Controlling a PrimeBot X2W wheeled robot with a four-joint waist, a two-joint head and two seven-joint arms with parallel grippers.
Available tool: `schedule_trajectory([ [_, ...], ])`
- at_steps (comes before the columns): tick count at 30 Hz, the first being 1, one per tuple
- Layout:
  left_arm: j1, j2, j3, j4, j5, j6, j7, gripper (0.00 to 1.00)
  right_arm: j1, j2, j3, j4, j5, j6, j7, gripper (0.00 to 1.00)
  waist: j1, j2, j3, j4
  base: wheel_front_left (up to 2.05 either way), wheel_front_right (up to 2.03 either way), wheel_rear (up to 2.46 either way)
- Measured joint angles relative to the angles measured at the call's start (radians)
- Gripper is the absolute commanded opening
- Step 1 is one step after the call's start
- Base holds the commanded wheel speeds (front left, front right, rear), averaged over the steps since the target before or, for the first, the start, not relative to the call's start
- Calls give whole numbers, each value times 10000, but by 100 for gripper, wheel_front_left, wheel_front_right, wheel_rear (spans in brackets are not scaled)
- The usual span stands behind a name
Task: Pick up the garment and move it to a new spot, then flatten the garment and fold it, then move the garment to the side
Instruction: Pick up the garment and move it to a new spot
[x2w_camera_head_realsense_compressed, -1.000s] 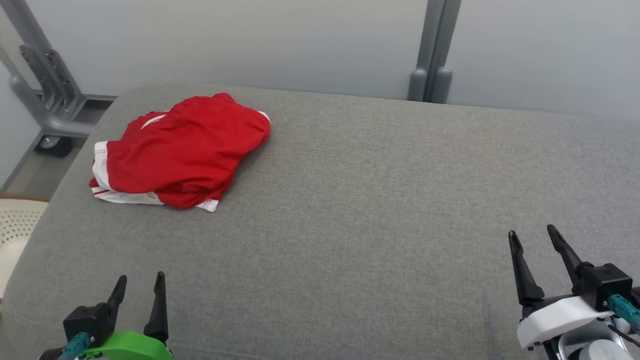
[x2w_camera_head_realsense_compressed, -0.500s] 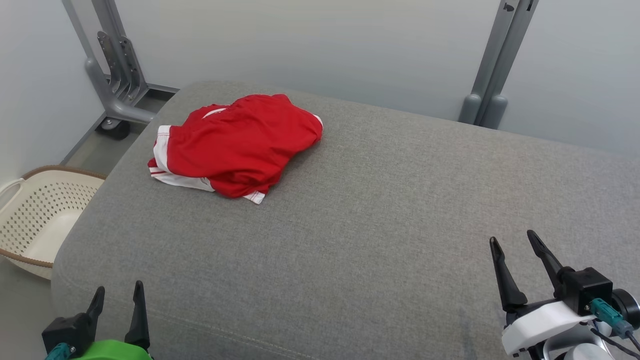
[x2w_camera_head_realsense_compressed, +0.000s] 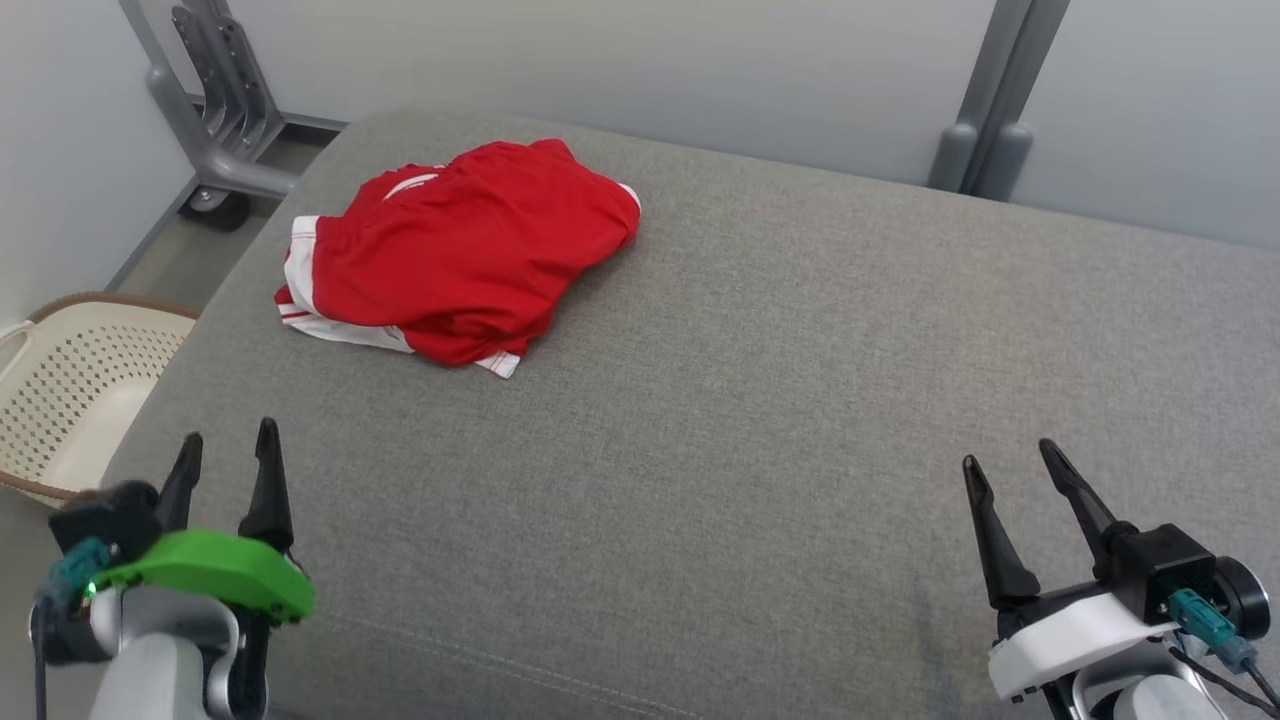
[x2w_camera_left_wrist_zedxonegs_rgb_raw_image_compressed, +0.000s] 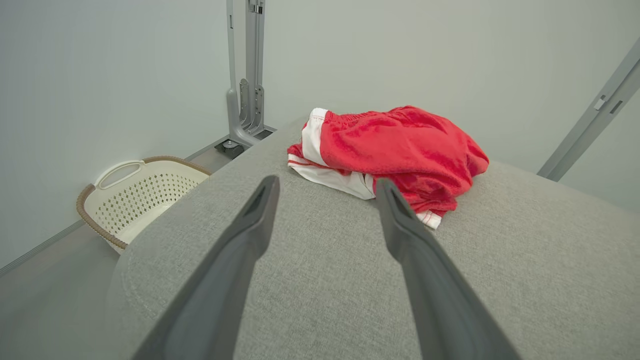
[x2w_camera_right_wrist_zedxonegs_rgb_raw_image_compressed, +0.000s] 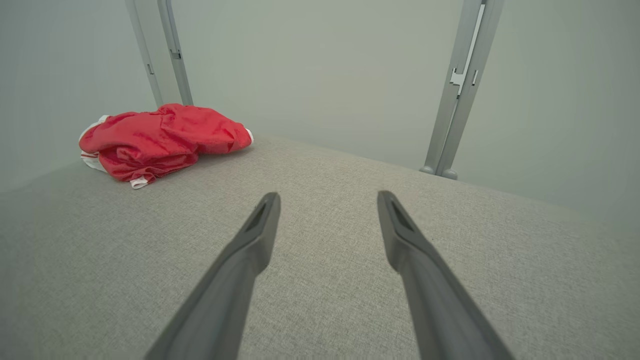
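A cream perforated basket (x2w_camera_head_realsense_compressed: 60, 400) is sitting on the floor at the far left, beside the grey fabric-covered worktop (x2w_camera_head_realsense_compressed: 760, 400). The left end effector (x2w_camera_head_realsense_compressed: 228, 433) is hovering over the near left corner, fingers spread and holding nothing. The red, white-trimmed garment (x2w_camera_head_realsense_compressed: 460, 255) is lying crumpled on the worktop's far left part. The right end effector (x2w_camera_head_realsense_compressed: 1006, 453) is hovering near right, likewise spread and empty.

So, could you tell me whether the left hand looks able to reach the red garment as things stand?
Probably yes: the left hand is open and the garment lies ahead of it with bare cushion between.
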Motion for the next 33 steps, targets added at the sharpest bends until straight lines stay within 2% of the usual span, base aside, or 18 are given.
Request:
schedule_trajectory([
  [8, -2206, 38, 115, 673, -353, 35, 1661, 100, -520, -12, 493, -192, -391, 253, 0, 100, 0, 0, 954, -238, 0, 0, 0],
  [14, -3459, 493, 201, 1080, -378, 151, 2673, 100, -976, 8, 784, -353, -537, 345, 0, 100, 0, 0, 1703, -558, 0, 0, 0],
  [27, -5004, 1315, 575, 1666, -740, 161, 3455, 100, -2352, 27, 894, -863, -790, 460, -2, 100, 0, 0, 3352, -1525, 0, 0, 0],
  [33, -5346, 1523, 558, 2142, -677, 88, 3453, 100, -2813, -25, 817, -871, -802, 460, -2, 100, 1, 0, 4085, -1966, 0, 0, 0],
])
